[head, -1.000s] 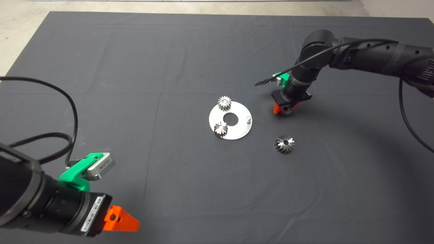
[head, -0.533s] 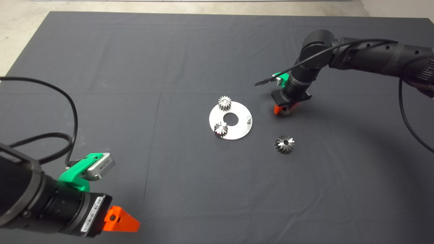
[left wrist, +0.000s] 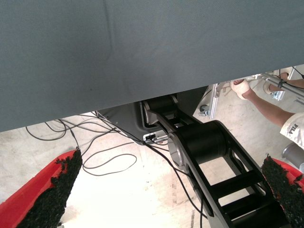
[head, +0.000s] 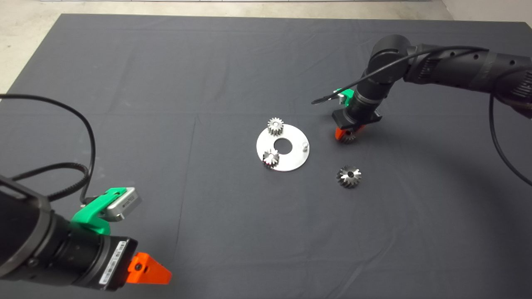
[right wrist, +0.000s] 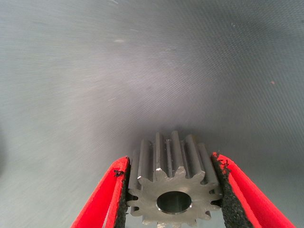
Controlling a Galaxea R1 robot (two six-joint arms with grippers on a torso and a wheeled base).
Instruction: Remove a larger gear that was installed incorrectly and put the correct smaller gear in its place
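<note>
Dark-grey steel, fine-toothed, the smaller gear [right wrist: 173, 187] sits clamped between the right gripper [right wrist: 173, 199] pads.

Bare mat [head: 174, 83] all around; only the disc [head: 291, 160] and larger gear [head: 348, 176] obstruct.

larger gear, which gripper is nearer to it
Right. The right gripper is just beyond the larger gear, shut on the smaller gear; the left gripper waits far off.
</note>
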